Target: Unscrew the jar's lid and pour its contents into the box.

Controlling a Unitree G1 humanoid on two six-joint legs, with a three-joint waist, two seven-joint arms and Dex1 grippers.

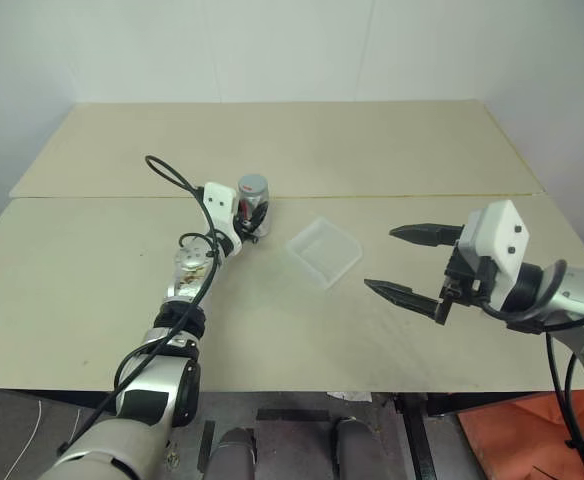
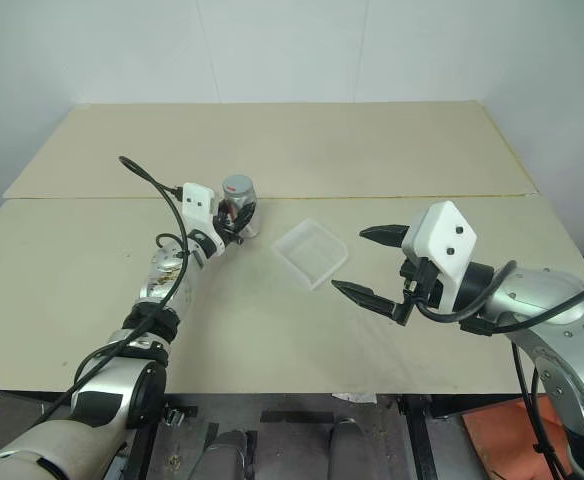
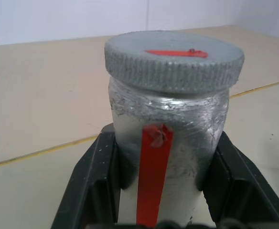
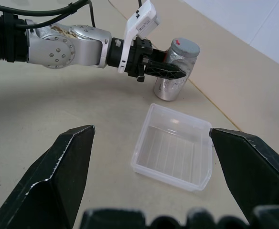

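The left end effector (image 1: 253, 218) has its two black fingers (image 3: 99, 179) clamped on the sides of the jar (image 1: 254, 203), low on the body and well under the lid (image 3: 174, 59). That looks like a deliberate choice: gripping the glass and not the cap leaves the grey screw lid free all the way round for the other arm to twist. The jar stands upright on the worktop (image 1: 122, 270), near the seam between the two boards, lid on and closed, so nothing can spill yet.

The right end effector (image 1: 409, 262) hangs over the worktop with its fingers spread wide and nothing between them, pointed toward the jar, seemingly waiting to take the lid.

The clear plastic box (image 1: 324, 250) sits open side up between the two arms, just beside the jar. A short tip from the jar should reach it. The contents I cannot make out through the silvery sides.
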